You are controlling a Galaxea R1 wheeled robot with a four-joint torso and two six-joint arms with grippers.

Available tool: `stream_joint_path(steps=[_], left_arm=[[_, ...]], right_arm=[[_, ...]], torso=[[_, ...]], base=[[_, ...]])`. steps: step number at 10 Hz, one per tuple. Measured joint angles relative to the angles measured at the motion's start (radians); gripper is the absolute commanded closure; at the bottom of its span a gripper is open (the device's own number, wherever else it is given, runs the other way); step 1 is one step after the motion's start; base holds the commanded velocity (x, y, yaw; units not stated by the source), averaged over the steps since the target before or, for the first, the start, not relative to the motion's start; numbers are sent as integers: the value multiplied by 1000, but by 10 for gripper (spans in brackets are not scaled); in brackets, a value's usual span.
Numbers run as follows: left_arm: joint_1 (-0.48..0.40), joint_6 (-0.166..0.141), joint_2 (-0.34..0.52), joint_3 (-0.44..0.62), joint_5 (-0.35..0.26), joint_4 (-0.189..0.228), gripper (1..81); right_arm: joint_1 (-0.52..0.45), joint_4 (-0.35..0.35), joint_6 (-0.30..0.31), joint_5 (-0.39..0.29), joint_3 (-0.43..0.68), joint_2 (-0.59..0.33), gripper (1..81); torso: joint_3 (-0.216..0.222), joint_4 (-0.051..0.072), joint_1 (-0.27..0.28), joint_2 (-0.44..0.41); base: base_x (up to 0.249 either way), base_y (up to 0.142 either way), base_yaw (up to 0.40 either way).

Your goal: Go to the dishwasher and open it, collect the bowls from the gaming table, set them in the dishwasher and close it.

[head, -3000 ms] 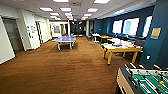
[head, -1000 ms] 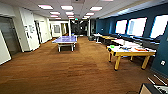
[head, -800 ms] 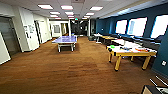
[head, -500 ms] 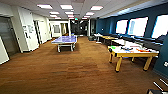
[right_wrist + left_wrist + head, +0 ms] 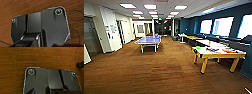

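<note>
Gaming table (image 5: 248,90) edge barely shows; both arms point down over floor (image 5: 37,57).

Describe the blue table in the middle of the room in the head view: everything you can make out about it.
The blue table-tennis table has a flat blue top with pale edges, resting level on light-coloured legs that stand on the brown wood-look floor. It sits mid-room, well ahead, left of the yellow-legged game table and right of the white wall. A net cannot be made out. Nothing visibly lies on it or touches it besides the floor.
</note>
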State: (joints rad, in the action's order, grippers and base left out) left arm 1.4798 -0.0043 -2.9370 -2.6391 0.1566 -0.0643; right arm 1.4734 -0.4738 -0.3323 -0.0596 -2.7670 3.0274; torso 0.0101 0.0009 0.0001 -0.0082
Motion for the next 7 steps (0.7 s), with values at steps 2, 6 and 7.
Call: stream_joint_path(steps=[2,6,7], left_arm=[[0,0,-2,0,0,0,10],[0,0,-2,0,0,0,10],[0,0,-2,0,0,0,10]], right_arm=[[0,0,0,0,0,-2,10],[0,0,0,0,0,-2,10],[0,0,0,0,0,-2,10]], torso=[[0,0,0,0],[0,0,0,0],[0,0,0,0]], base=[[217,0,0],[217,0,0],[217,0,0]])
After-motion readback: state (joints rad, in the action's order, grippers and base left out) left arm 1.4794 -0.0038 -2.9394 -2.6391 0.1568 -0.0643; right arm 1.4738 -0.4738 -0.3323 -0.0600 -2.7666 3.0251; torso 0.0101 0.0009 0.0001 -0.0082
